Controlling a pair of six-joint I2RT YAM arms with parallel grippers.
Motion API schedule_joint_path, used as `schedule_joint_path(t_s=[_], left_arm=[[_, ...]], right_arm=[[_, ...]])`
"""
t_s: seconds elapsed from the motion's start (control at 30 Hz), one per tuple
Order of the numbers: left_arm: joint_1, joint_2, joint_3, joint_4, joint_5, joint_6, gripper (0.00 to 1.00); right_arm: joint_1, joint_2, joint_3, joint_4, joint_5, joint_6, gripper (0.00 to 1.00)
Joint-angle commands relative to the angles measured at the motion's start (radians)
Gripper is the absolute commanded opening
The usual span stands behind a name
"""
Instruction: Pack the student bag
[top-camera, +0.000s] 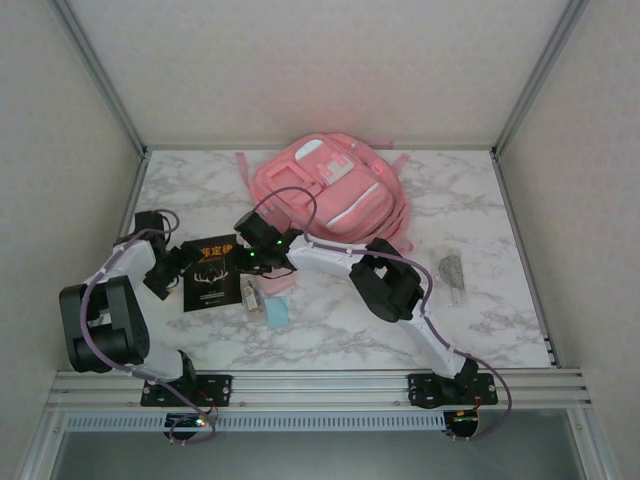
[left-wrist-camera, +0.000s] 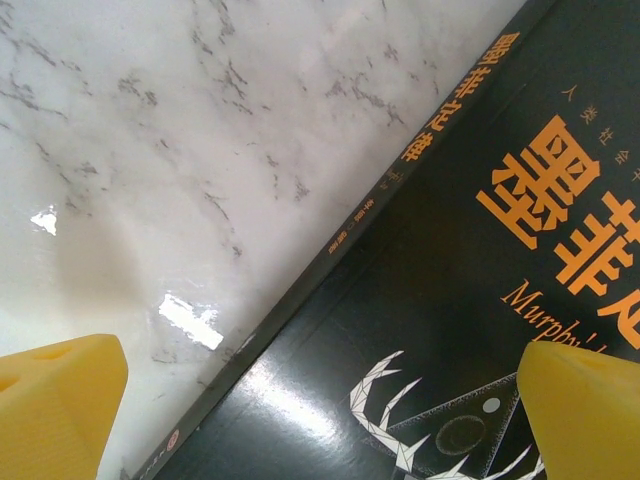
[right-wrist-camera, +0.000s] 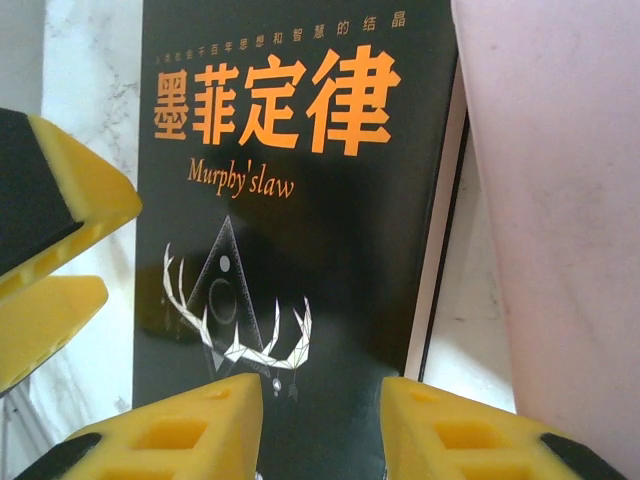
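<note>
Book pickup toward the bench's left edge, student bag waiting: left jaws spread, right jaws half-parted, empty; edge pinch likely next.

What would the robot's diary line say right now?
left gripper: open, straddling book spine | right gripper: open, over book cover | student bag: book outside

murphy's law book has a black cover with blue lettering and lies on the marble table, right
No, the lettering is orange. The Murphy's law book has a black cover with orange lettering and lies on the marble table; the right wrist view shows it.
</note>
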Motion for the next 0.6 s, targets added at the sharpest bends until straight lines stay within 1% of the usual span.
schedule_joint_path(t_s=[0.0,0.13,0.27,0.33,0.43,0.57], left_arm=[[-0.004,0.012,-0.020,0.013,0.028,-0.008,1.00],[-0.010,0.022,-0.024,0.016,0.027,-0.011,1.00],[-0.017,0.034,-0.030,0.019,0.023,-0.018,1.00],[-0.017,0.036,-0.030,0.019,0.021,-0.023,0.99],[-0.018,0.028,-0.033,0.018,0.018,-0.028,0.99],[-0.017,0.023,-0.036,0.019,0.016,-0.028,0.99]], right_arm=[[0.016,0.051,0.062,-0.132,0.118,0.005,0.39],[0.024,0.075,0.115,-0.190,0.152,-0.006,0.43],[0.036,0.051,0.121,-0.241,0.250,-0.046,0.49],[0.037,0.064,0.148,-0.271,0.274,-0.056,0.50],[0.036,0.114,0.198,-0.301,0.254,-0.053,0.51],[0.037,0.168,0.242,-0.274,0.192,-0.043,0.50]])
